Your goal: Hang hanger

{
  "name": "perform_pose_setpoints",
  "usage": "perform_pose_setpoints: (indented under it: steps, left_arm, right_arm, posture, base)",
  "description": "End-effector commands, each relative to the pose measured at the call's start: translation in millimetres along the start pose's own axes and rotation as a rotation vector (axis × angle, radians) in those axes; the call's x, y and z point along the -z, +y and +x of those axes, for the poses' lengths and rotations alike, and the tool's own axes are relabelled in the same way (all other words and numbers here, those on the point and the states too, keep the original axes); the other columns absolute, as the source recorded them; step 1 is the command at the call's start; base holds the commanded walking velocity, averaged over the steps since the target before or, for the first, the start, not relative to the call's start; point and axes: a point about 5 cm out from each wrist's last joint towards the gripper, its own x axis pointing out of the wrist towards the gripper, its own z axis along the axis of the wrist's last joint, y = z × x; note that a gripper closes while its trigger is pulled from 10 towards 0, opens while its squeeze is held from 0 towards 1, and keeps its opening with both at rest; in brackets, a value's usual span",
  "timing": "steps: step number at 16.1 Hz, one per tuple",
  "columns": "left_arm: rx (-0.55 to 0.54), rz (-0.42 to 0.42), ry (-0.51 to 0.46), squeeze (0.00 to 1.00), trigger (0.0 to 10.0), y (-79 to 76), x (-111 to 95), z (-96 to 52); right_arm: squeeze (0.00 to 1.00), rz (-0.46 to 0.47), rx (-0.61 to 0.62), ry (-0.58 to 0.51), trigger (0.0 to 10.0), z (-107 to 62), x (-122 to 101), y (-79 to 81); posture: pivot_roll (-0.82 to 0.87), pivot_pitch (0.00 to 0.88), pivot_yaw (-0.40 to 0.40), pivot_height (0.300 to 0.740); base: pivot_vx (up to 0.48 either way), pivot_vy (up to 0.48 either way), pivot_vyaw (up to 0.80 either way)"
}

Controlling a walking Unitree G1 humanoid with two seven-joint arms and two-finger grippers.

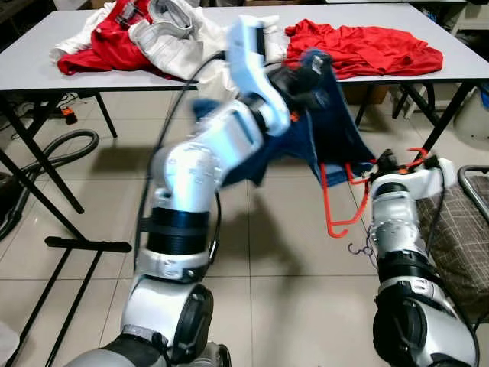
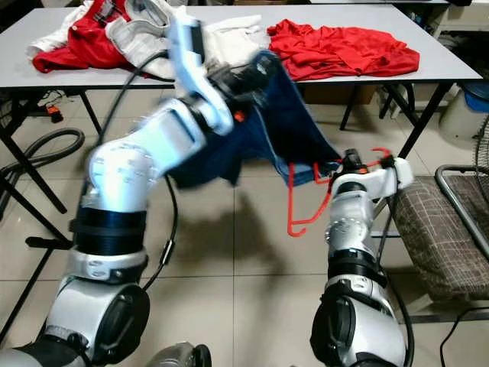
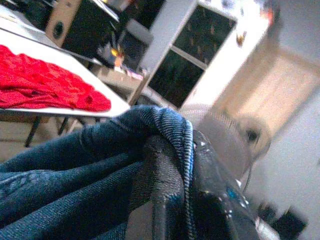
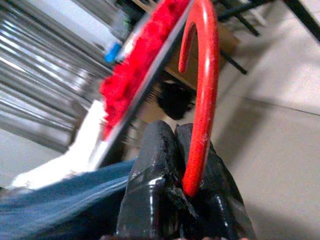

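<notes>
A red plastic hanger (image 1: pixel 340 200) hangs below a dark blue denim garment (image 1: pixel 321 130) in front of the table. My right gripper (image 1: pixel 386 162) is shut on the hanger's hook (image 4: pixel 202 80), low at the right. My left gripper (image 1: pixel 306 73) is raised, blurred, and shut on the upper edge of the blue garment (image 3: pixel 165 125). The garment drapes from the left gripper down to the hanger.
A grey table (image 1: pixel 46 65) stands behind, carrying red clothes (image 1: pixel 367 47) and a white and red pile (image 1: pixel 145 34). A chair with a checked cushion (image 1: pixel 462 229) is at the right. A vacuum hose (image 1: pixel 46 157) and black stand legs lie on the tiled floor at left.
</notes>
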Motion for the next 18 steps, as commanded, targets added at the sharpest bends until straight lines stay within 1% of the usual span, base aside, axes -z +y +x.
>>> perform_pose_setpoints:
  steps: [1,2,3,4,5,6,7,8,9,10,11,12,13,15,17,18]
  left_arm:
    - [0.071,0.003,0.003,0.0,10.0,-16.3,8.8,6.5]
    - [0.062,0.088,0.045,0.0,10.0,-12.8,15.0,2.3]
    - [0.059,0.14,0.07,0.0,10.0,-11.0,18.7,0.0]
    - [0.062,0.27,0.128,0.0,10.0,-6.0,28.1,-5.3]
    - [0.093,0.391,0.193,0.0,10.0,-0.3,42.4,-15.4]
    - [0.113,0.423,0.231,0.0,10.0,2.8,52.9,-24.2]
    - [0.119,0.439,0.254,0.0,10.0,4.3,60.0,-30.9]
    - [0.126,0.464,0.273,0.0,10.0,4.6,64.6,-35.1]
    - [0.121,0.466,0.279,0.0,10.0,4.5,67.1,-39.0]
    - [0.117,0.45,0.255,0.0,10.0,0.5,64.4,-44.0]
    - [0.116,0.447,0.248,0.0,10.0,-0.5,63.6,-44.9]
    - [0.128,0.448,0.231,0.0,10.0,-4.9,62.7,-47.7]
    - [0.132,0.414,0.204,0.0,10.0,-9.9,60.3,-47.2]
    - [0.14,0.38,0.184,0.0,10.0,-15.8,58.0,-45.8]
    - [0.17,0.33,0.171,0.0,10.0,-26.0,57.7,-43.9]
    - [0.175,0.321,0.191,0.0,10.0,-30.5,63.4,-43.1]
  right_arm:
    - [0.0,0.032,-0.024,-0.031,10.0,-0.9,-8.1,1.5]
    - [0.0,0.071,-0.043,-0.047,10.0,-1.1,-13.7,4.9]
    - [0.0,0.089,-0.05,-0.056,10.0,-1.1,-16.6,6.4]
    - [0.0,0.131,-0.06,-0.073,10.0,-0.4,-23.1,10.3]
    - [0.0,0.194,-0.054,-0.099,10.0,2.5,-30.5,15.8]
    - [0.0,0.249,-0.051,-0.113,10.0,5.6,-34.8,20.6]
    - [0.0,0.297,-0.055,-0.117,10.0,9.0,-37.2,26.0]
    - [0.0,0.334,-0.059,-0.118,10.0,11.5,-39.0,30.5]
    - [0.0,0.37,-0.062,-0.115,10.0,14.5,-39.8,35.4]
    - [0.0,0.364,-0.052,-0.086,10.0,20.6,-35.1,41.6]
    - [0.0,0.375,-0.041,-0.081,10.0,22.0,-33.7,42.1]
    - [0.0,0.328,-0.009,-0.061,10.0,25.0,-27.5,42.0]
    - [0.0,0.28,0.014,-0.045,10.0,26.1,-21.5,42.1]
    - [0.0,0.248,0.047,-0.044,10.0,26.6,-16.7,41.7]
    - [0.0,0.26,0.09,-0.064,10.0,27.2,-14.2,42.6]
    - [0.0,0.299,0.109,-0.074,10.0,28.1,-11.1,47.4]
  posture:
    - [0.03,0.034,0.04,0.74]
    - [0.03,0.031,0.043,0.74]
    - [0.03,0.031,0.043,0.74]
    - [0.03,0.03,0.044,0.74]
    - [0.02,0.031,0.046,0.74]
    - [0.02,0.036,0.047,0.74]
    - [0.02,0.042,0.044,0.74]
    - [0.02,0.052,0.034,0.74]
    - [0.02,0.056,0.031,0.74]
    - [0.04,0.08,0.003,0.74]
    - [0.04,0.083,-0.001,0.74]
    - [0.05,0.101,-0.023,0.74]
    - [0.06,0.11,-0.034,0.74]
    - [0.06,0.119,-0.043,0.74]
    - [0.08,0.135,-0.064,0.74]
    - [0.08,0.144,-0.073,0.74]
  base:
    - [0.0,0.0,0.0]
    - [0.0,0.0,0.0]
    - [0.0,0.0,0.0]
    - [0.0,0.0,0.0]
    - [0.0,0.0,0.0]
    - [0.0,0.0,0.0]
    - [0.0,0.0,0.0]
    - [0.0,0.0,0.0]
    - [0.0,0.0,0.0]
    - [0.0,0.0,0.0]
    - [0.0,0.0,0.0]
    - [0.0,0.0,0.0]
    - [0.0,0.0,0.0]
    - [0.0,0.0,0.0]
    - [0.0,0.0,0.0]
    - [0.0,0.0,0.0]
